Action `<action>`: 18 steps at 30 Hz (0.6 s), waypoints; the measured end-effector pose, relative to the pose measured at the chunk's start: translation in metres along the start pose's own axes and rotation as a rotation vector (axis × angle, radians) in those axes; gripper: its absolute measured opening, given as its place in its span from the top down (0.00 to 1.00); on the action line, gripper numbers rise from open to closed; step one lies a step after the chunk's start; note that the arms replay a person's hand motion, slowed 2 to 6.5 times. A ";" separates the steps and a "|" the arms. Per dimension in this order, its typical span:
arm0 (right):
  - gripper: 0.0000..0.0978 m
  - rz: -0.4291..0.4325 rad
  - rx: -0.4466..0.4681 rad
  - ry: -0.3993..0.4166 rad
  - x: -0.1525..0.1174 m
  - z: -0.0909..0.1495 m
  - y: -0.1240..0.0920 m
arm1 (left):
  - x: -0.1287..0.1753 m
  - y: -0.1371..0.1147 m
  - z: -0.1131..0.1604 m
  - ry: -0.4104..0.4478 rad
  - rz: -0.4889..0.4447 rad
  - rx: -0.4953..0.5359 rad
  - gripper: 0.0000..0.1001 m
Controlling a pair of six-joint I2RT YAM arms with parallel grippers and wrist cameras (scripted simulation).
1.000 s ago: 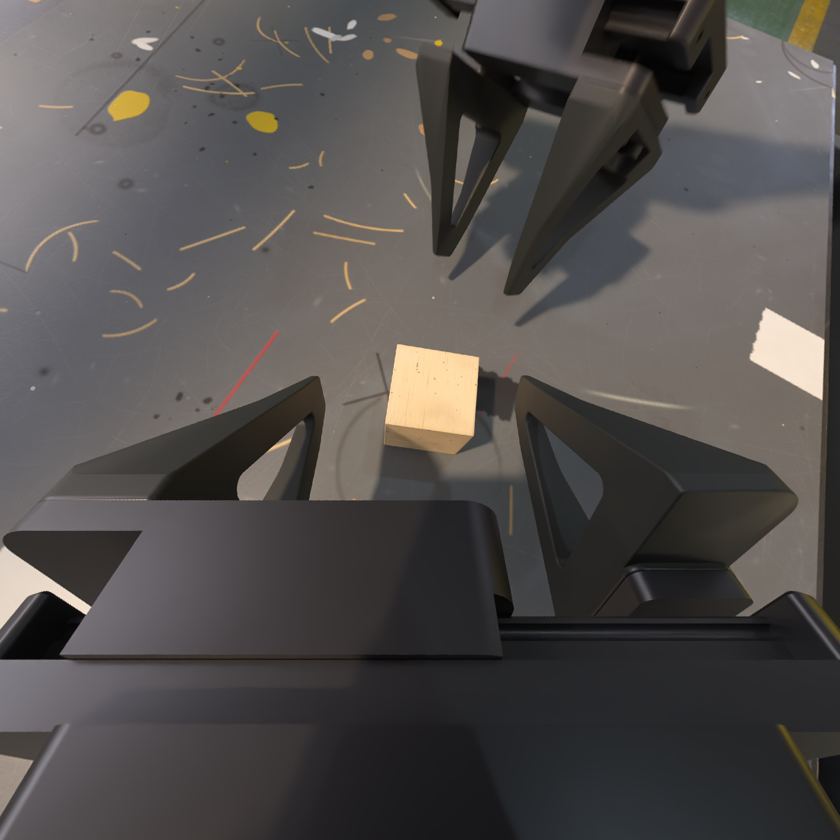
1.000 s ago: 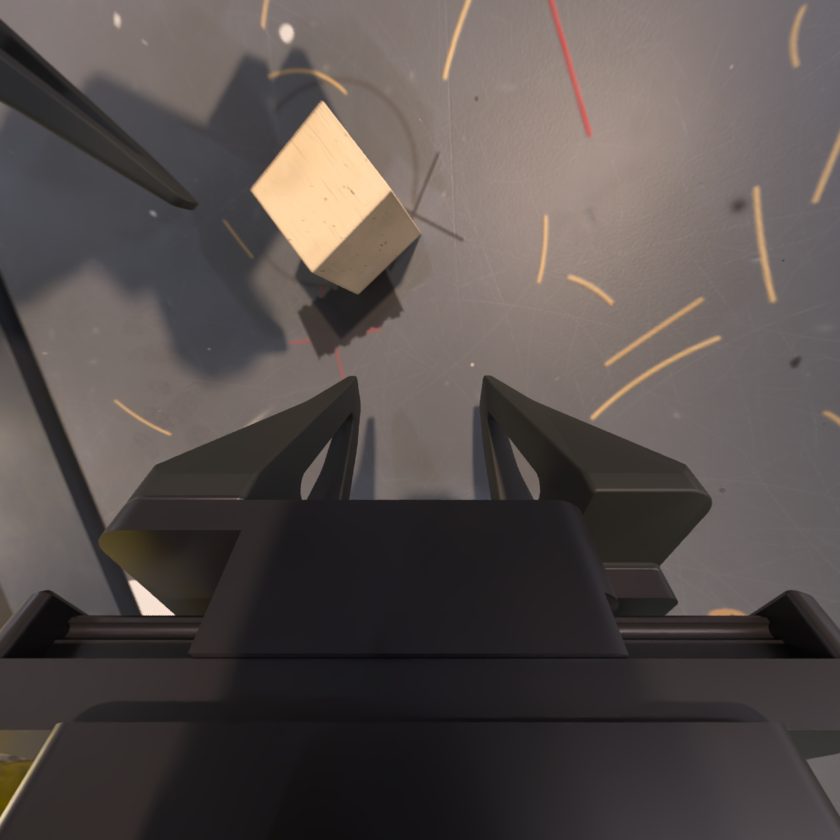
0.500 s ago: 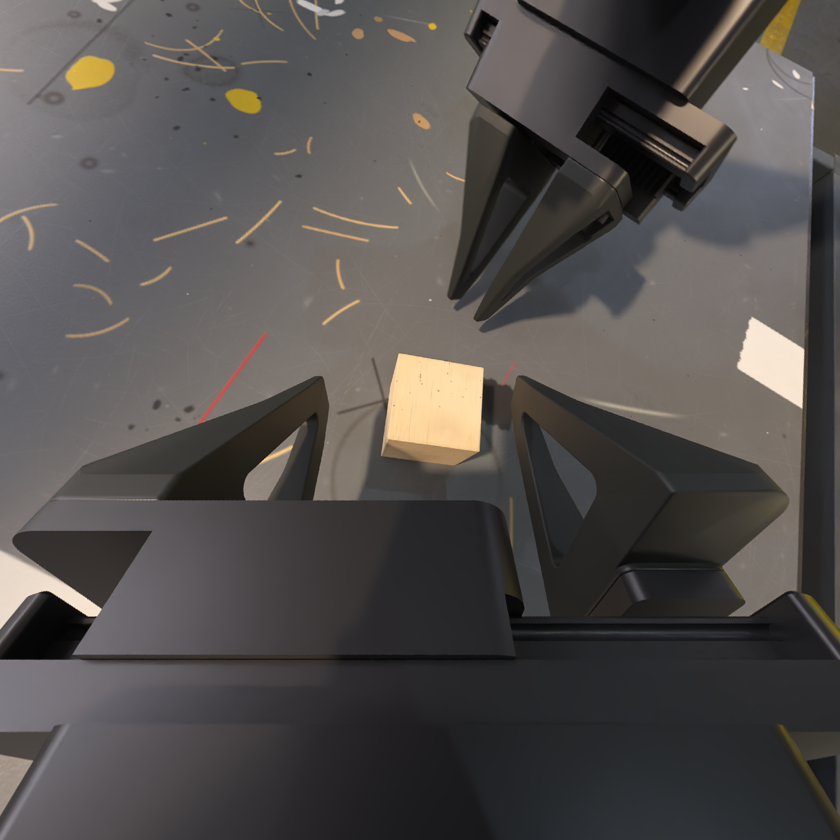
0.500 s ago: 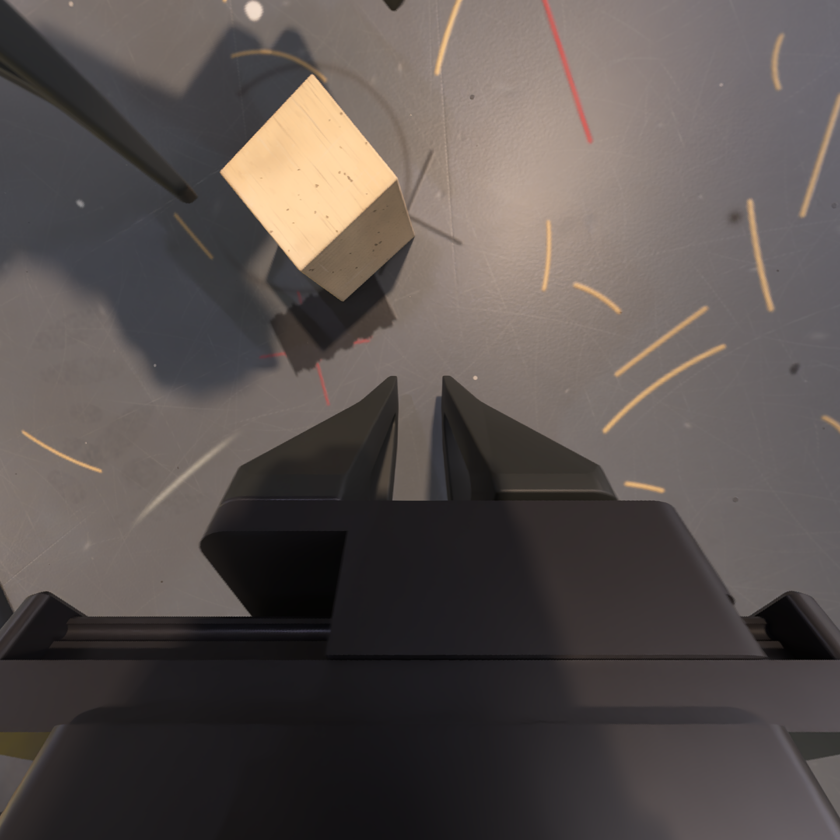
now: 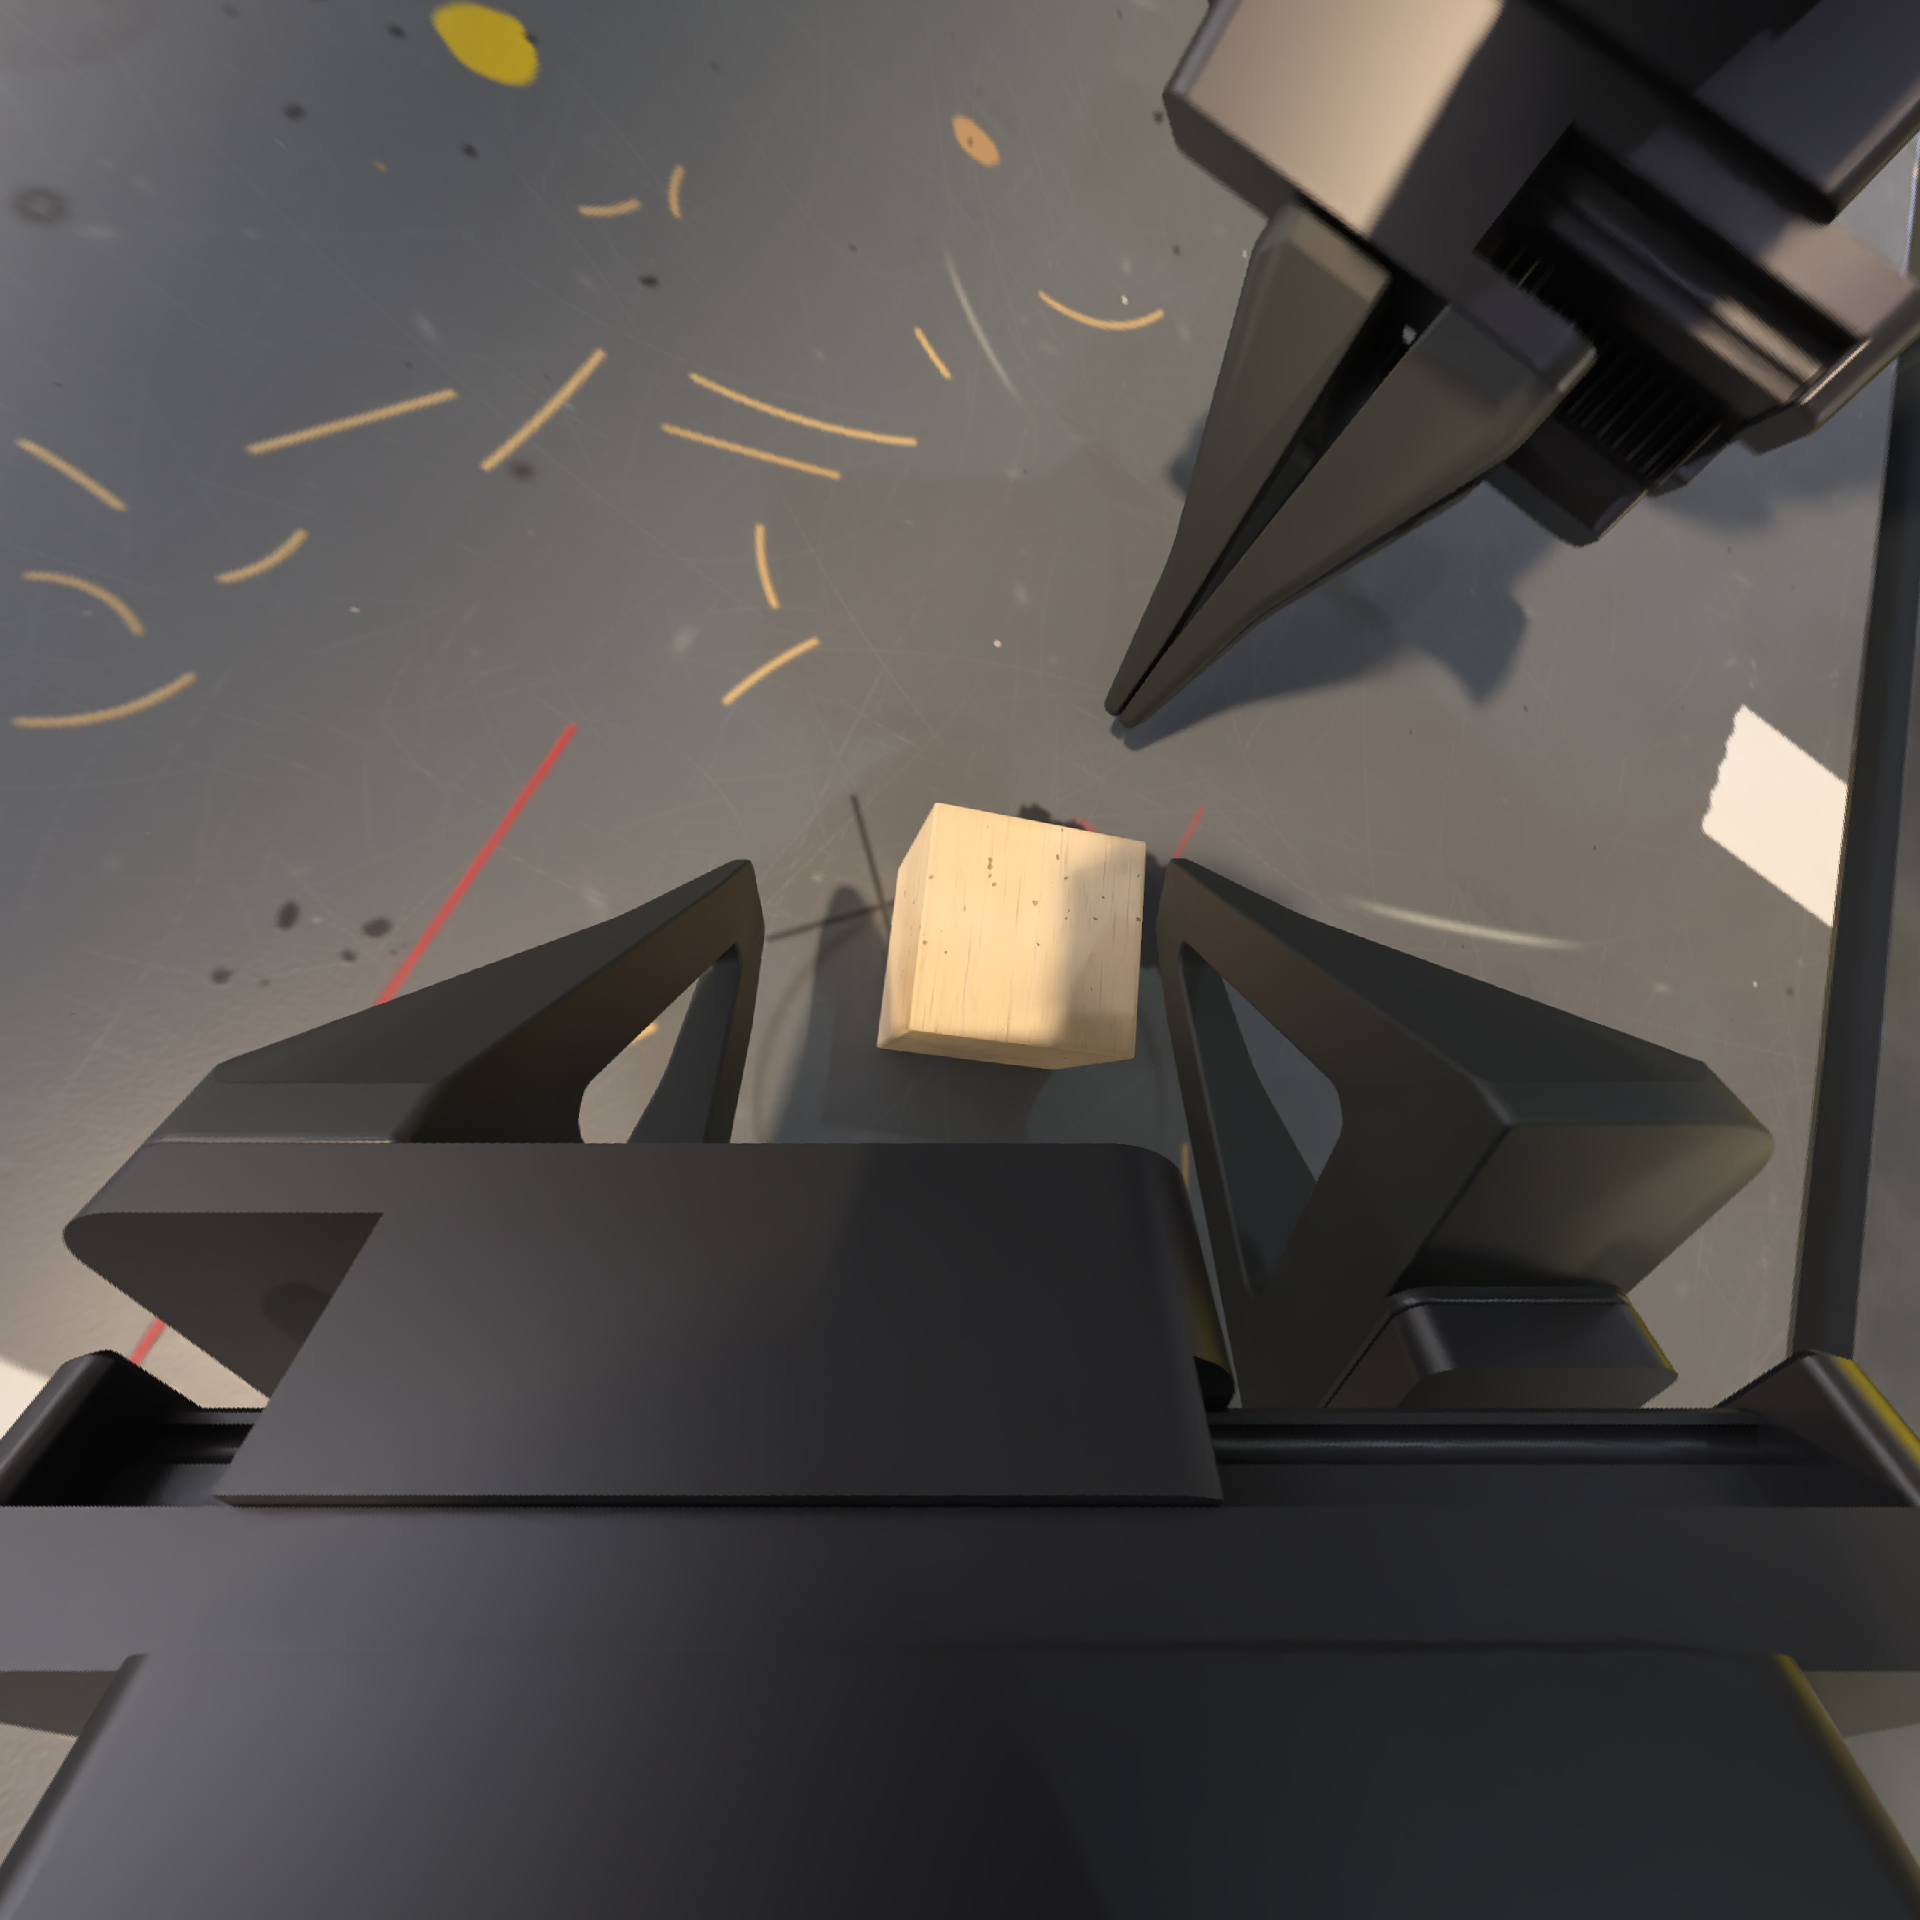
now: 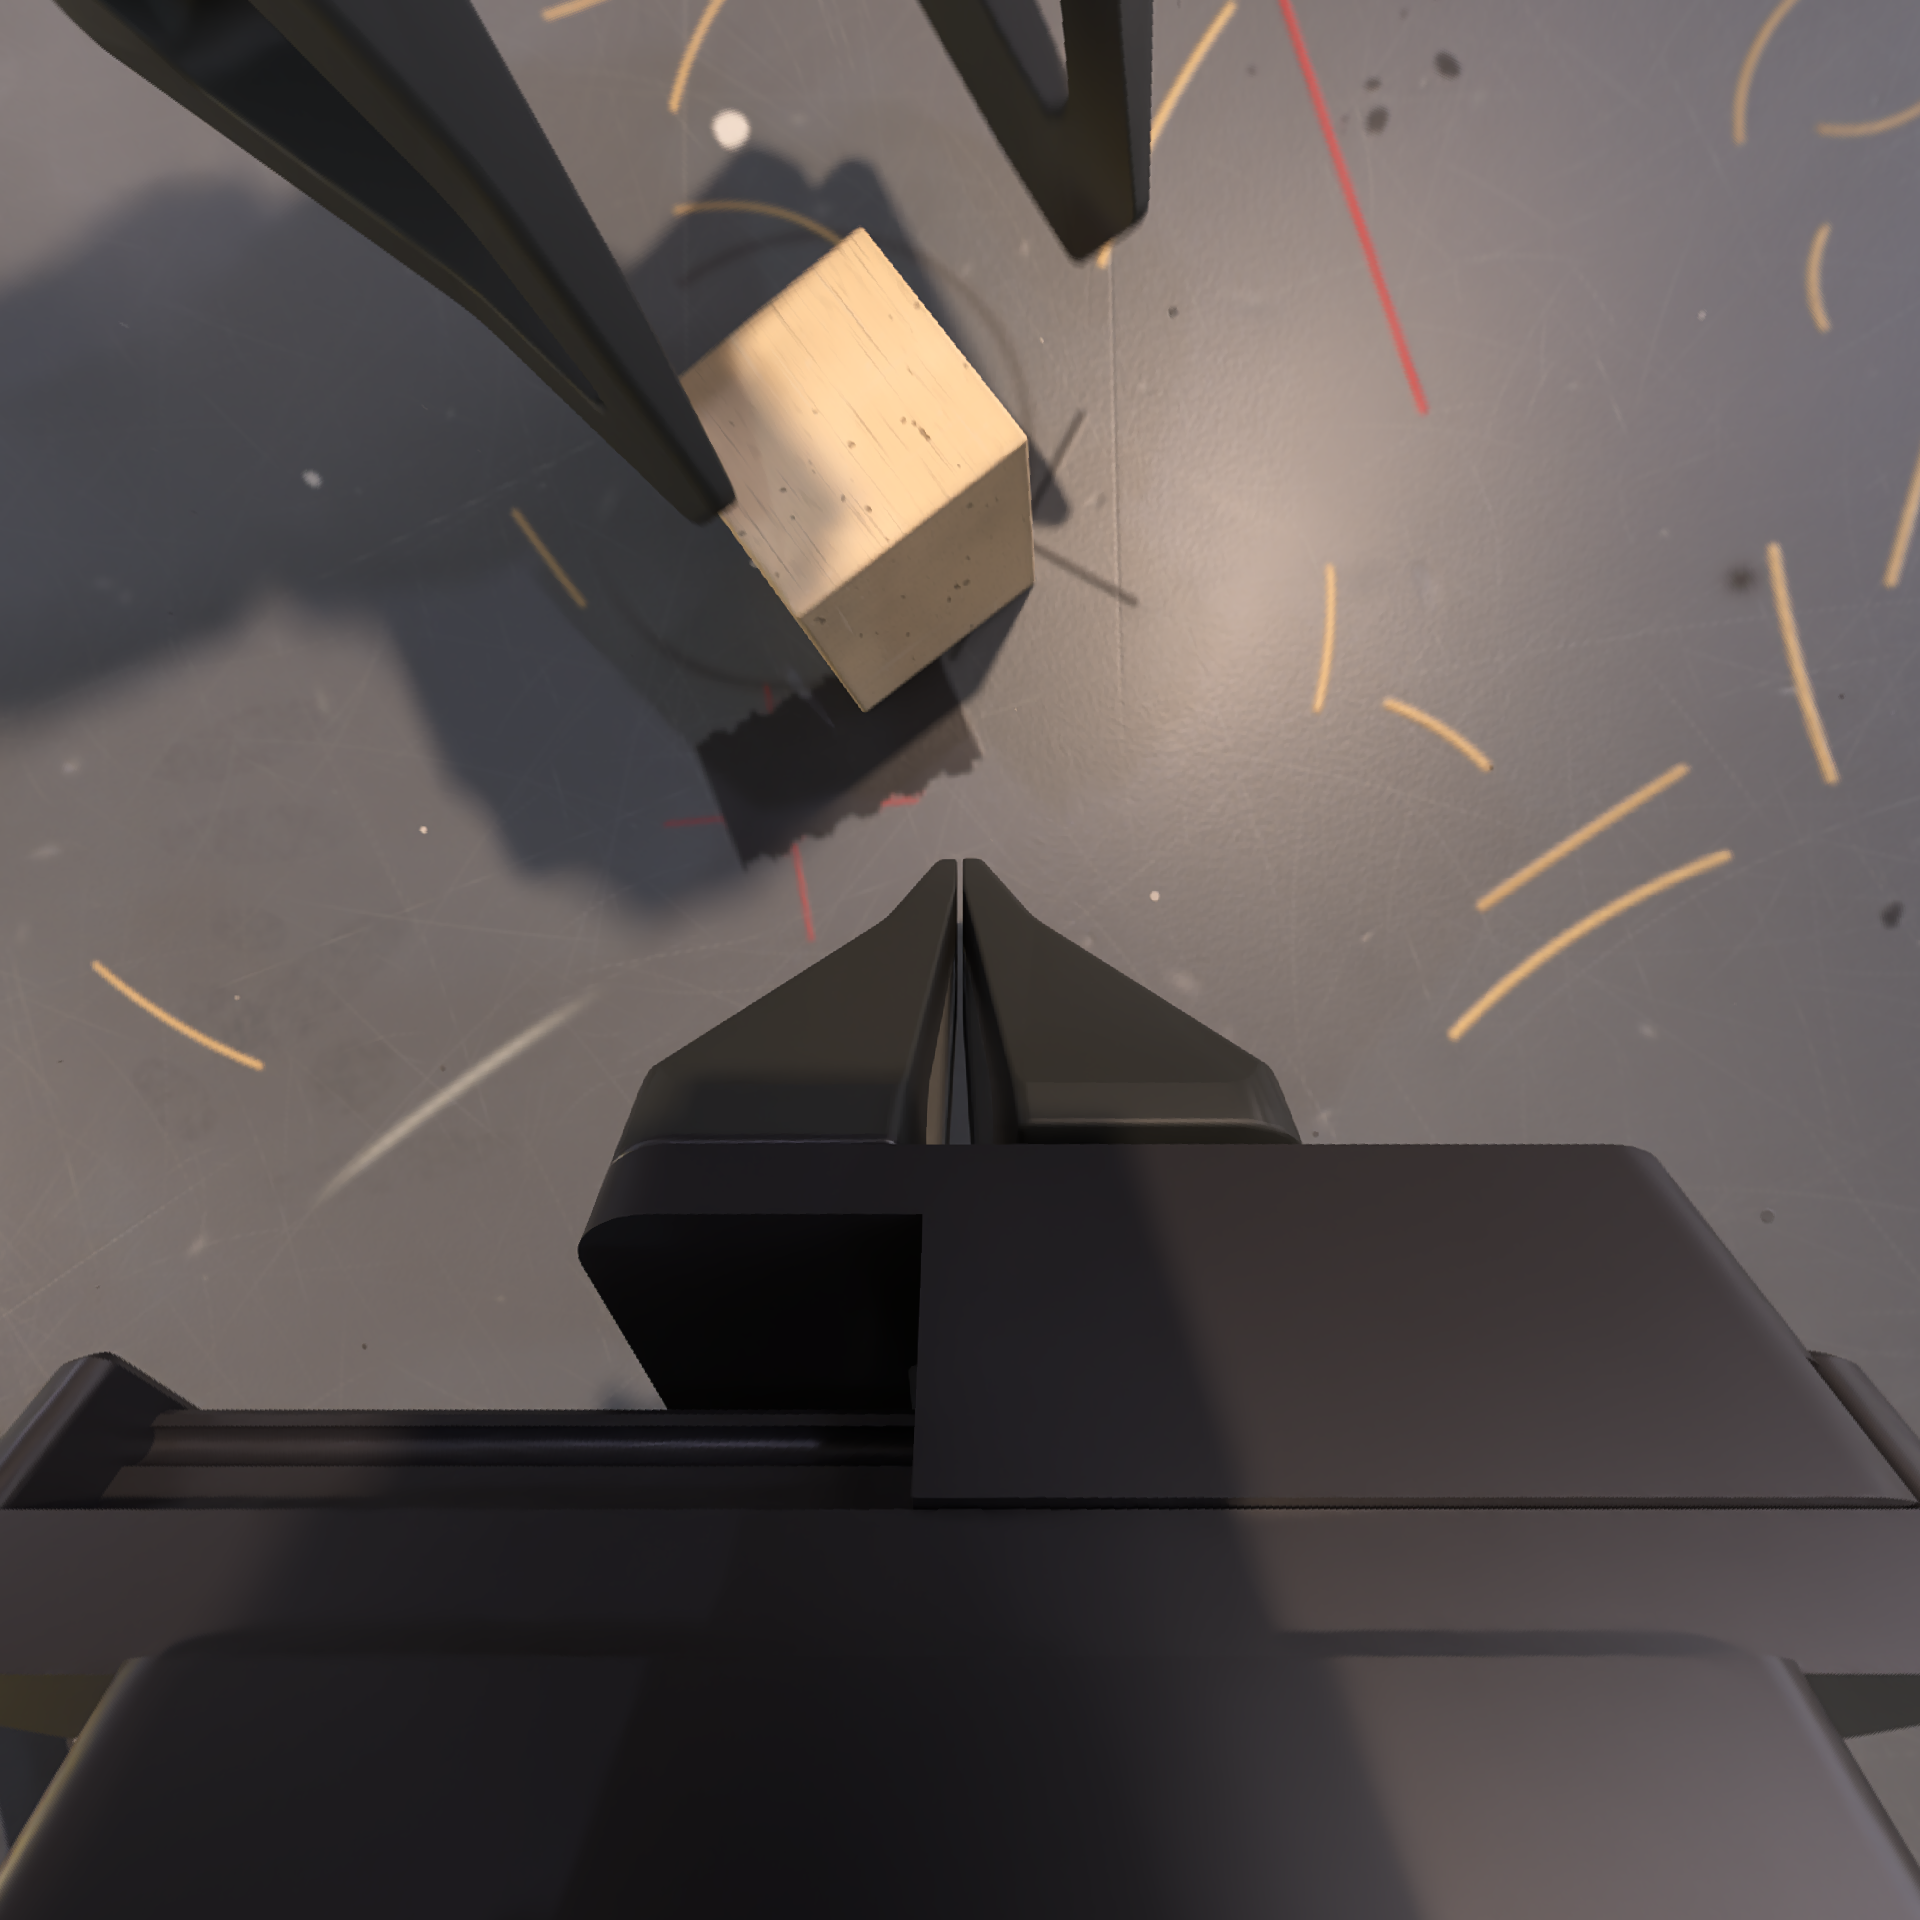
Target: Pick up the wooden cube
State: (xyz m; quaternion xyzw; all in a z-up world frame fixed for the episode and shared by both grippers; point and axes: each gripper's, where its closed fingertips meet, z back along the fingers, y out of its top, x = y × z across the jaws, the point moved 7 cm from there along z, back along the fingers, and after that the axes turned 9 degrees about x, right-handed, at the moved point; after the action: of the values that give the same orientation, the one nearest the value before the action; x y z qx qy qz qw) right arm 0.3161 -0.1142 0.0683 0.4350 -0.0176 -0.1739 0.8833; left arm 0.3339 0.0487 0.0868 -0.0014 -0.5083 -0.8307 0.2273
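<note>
So the wooden cube (image 5: pixel 1013 940) was sitting on the grey tabletop (image 5: pixel 416 644), right btwn the two fingers of the left gripper (image 5: pixel 961 894). Fingers were spread wide apart, not clamped on anything. The cube sat way closer to the right-hand finger (image 5: pixel 1351 1039) in the left wrist view, just beside it or maybe touching, couldn't tell for sure. There was a clear gap on the other side to the left-hand finger (image 5: pixel 582 1029).

The right gripper (image 6: pixel 958 868) was a diff story: both fingers pressed together w/ nothing in them, tips pointing down at the tabletop (image 6: pixel 1351 520) near the cube (image 6: pixel 883 468) but apart from it. In the left wrist view you could see it (image 5: pixel 1122 707) coming in from the top right, tips ending beyond the cube.

From the right wrist view, one finger (image 6: pixel 582 343) of the left gripper crossed over the cube's edge, the other finger (image 6: pixel 1091 156) hung further off on the far side.

Tabletop was scuffed up, w/ tan streaks (image 5: pixel 790 416), a red line (image 5: pixel 488 852), a yellow blob (image 5: pixel 488 47) and a white patch (image 5: pixel 1777 821) near the edge.
</note>
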 end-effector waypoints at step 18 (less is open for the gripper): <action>0.59 -0.047 0.020 0.063 -0.007 0.017 0.009 | 0.006 -0.004 -0.014 -0.076 -0.056 -0.122 0.58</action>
State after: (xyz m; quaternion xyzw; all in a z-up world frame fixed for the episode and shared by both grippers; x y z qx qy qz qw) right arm 0.3095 -0.1201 0.0871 0.4491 0.0186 -0.1808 0.8748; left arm 0.3299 0.0360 0.0783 -0.0326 -0.4651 -0.8654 0.1838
